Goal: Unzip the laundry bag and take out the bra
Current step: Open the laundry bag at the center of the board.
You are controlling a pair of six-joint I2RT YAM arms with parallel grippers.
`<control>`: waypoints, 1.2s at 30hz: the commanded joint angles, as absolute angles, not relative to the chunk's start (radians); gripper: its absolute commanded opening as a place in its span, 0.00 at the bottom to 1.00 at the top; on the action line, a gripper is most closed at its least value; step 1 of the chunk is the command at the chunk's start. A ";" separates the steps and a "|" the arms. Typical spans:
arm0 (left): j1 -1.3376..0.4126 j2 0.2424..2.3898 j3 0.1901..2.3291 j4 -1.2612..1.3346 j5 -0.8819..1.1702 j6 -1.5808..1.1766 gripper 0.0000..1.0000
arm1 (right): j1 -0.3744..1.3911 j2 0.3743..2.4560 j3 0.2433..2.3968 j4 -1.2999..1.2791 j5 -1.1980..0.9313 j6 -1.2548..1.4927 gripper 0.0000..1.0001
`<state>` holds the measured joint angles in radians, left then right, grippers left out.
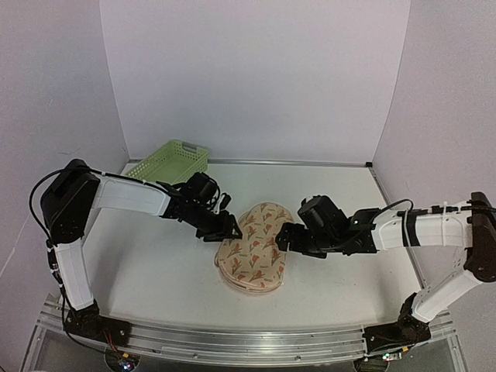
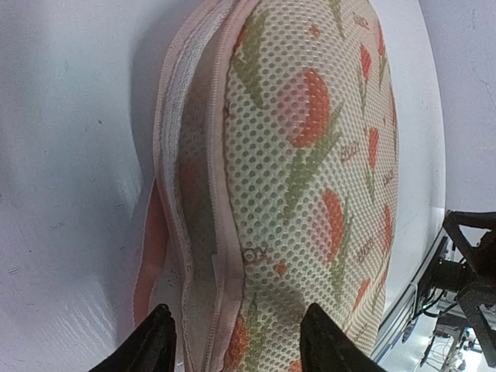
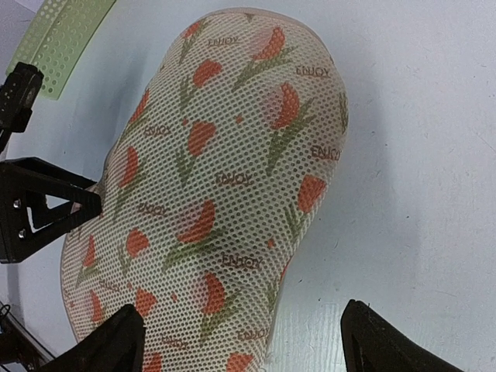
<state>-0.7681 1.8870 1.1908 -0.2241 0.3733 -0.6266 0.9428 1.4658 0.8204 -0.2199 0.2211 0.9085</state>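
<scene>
The laundry bag (image 1: pixel 253 252) lies flat mid-table, beige-pink mesh with orange-red and green flower motifs. My left gripper (image 1: pixel 225 228) is at its left edge. In the left wrist view the bag's pink-taped side seam (image 2: pixel 219 194) runs down between that gripper's (image 2: pixel 240 341) fingertips, which stand apart astride the edge, open. My right gripper (image 1: pixel 286 238) is at the bag's right side. In the right wrist view the bag's top (image 3: pixel 217 178) fills the left and middle of the frame and the right gripper (image 3: pixel 244 341) is wide open over the bag's rim and bare table. The bra is hidden.
A light green plastic lattice basket (image 1: pixel 169 161) stands at the back left, its rim (image 3: pixel 62 39) also showing in the right wrist view. White walls close in the table on three sides. The left gripper's black body (image 3: pixel 39 209) is close beside the bag.
</scene>
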 commanded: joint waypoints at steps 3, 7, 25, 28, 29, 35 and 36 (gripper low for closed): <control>-0.759 1.851 1.201 -0.173 0.411 -0.632 0.42 | 0.938 1.433 0.803 -0.172 0.209 0.923 0.89; -0.757 1.833 1.187 -0.170 0.409 -0.642 0.23 | 0.938 1.433 0.799 -0.167 0.207 0.925 0.88; -0.755 1.628 1.046 -0.147 0.302 -0.716 0.00 | 0.940 1.540 0.832 -0.096 0.093 0.923 0.85; -0.755 1.567 1.001 -0.140 0.278 -0.747 0.00 | 0.939 1.581 0.860 -0.075 0.056 0.920 0.83; -0.754 1.546 0.988 -0.140 0.271 -0.755 0.00 | 0.941 1.597 0.870 -0.065 0.043 0.920 0.83; -0.755 1.409 0.914 -0.143 0.240 -0.797 0.00 | 0.948 1.660 0.939 -0.033 -0.029 0.909 0.81; -0.755 1.387 0.908 -0.146 0.236 -0.804 0.00 | 0.949 1.667 0.950 -0.032 -0.035 0.907 0.80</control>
<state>-0.7582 1.4956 0.9314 -0.1825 0.2768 -0.7620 0.9432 1.6497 0.8715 -0.1040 0.0212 0.9165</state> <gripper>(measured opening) 0.016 0.807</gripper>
